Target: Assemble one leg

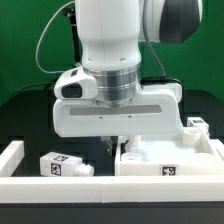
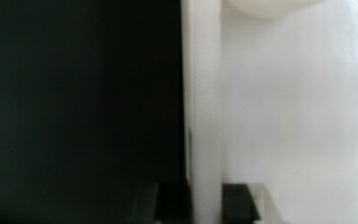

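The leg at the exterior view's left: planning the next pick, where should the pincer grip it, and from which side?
Probably from straight above, closing across the middle of the leg. It lies on its side on the table, top free, with a second white piece close beside it.

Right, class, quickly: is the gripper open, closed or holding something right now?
Gripper: apparently closed on the raised rim of the large white square plastic panel.
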`<action>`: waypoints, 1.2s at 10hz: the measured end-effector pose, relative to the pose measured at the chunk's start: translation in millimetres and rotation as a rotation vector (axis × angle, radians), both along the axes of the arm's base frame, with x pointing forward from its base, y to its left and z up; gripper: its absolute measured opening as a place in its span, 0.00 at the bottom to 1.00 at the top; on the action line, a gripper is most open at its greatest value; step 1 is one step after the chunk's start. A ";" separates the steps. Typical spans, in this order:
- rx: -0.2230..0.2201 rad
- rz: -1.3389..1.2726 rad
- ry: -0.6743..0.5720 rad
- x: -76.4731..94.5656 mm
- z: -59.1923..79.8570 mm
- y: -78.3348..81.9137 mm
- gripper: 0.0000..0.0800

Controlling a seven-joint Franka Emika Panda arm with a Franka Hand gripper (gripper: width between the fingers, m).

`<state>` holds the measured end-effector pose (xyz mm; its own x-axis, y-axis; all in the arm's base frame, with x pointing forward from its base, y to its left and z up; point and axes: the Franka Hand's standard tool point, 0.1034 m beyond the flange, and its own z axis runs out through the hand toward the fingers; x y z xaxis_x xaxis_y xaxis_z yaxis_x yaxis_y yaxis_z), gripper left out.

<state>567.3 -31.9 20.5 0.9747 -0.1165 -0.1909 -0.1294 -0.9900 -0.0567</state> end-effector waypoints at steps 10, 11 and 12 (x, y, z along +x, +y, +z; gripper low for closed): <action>-0.038 0.067 -0.055 23.3 -9.4 9.6 0.07; -0.038 0.067 -0.055 23.3 -9.4 9.4 0.07; -0.038 0.067 -0.054 23.2 -9.5 9.5 0.20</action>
<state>590.5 -22.5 11.0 0.9893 -0.0571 -0.1341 -0.0608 -0.9979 -0.0239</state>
